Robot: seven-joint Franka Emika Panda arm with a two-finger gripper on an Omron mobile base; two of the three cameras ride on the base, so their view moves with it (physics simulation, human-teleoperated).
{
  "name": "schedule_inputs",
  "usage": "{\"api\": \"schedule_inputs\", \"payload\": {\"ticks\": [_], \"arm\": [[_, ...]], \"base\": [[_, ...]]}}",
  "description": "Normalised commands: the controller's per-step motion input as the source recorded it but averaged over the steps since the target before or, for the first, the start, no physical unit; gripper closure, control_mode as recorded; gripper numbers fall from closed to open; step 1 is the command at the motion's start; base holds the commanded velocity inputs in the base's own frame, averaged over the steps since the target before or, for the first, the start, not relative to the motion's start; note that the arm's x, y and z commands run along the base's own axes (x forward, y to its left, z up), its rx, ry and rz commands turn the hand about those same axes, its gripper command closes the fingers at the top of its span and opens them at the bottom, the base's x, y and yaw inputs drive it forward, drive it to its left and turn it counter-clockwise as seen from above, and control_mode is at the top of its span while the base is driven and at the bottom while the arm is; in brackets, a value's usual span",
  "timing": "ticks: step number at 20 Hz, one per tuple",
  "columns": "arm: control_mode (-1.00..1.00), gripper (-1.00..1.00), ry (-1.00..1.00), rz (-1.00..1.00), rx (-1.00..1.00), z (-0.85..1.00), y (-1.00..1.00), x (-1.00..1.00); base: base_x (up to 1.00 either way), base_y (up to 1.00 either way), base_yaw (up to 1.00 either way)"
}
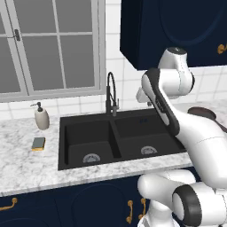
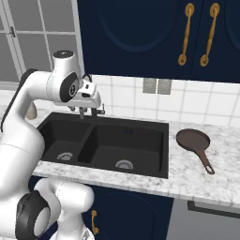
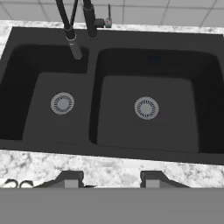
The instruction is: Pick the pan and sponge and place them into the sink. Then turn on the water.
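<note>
The black double-basin sink [image 1: 133, 128] [image 2: 136, 140] [image 3: 148, 135] lies in the marble counter with nothing in either basin. The dark brown pan [image 2: 192, 139] rests on the counter right of the sink, handle toward the front; in the left base view the arm hides part of the pan [image 1: 201, 111]. On the counter left of the sink lies the sponge [image 1: 38, 143]. My gripper [image 2: 91, 111] [image 3: 110, 178] hangs above the sink's front middle, open, nothing between its fingers. No water runs from the black faucet [image 1: 111, 93] [image 3: 89, 17].
A beige soap dispenser [image 1: 41, 117] stands behind the sponge by the window sill. Dark blue wall cabinets [image 2: 140, 37] hang above the counter to the right. The counter's front edge [image 3: 109, 164] runs just below the gripper.
</note>
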Motion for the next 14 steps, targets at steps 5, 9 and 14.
{"api": "schedule_inputs", "payload": {"ticks": [5, 9, 14], "arm": [[-1.00, -1.00, -0.01, 0.01, 0.00, 0.00, -0.42, -0.18], [-1.00, -1.00, 0.00, 0.00, 0.00, -0.01, -0.69, -0.25], [-1.00, -1.00, 0.00, 0.00, -0.01, -0.15, -0.83, -0.32]], "base": [[0.00, 0.00, 0.00], [0.00, 0.00, 0.00], [0.00, 0.00, 0.00]]}}
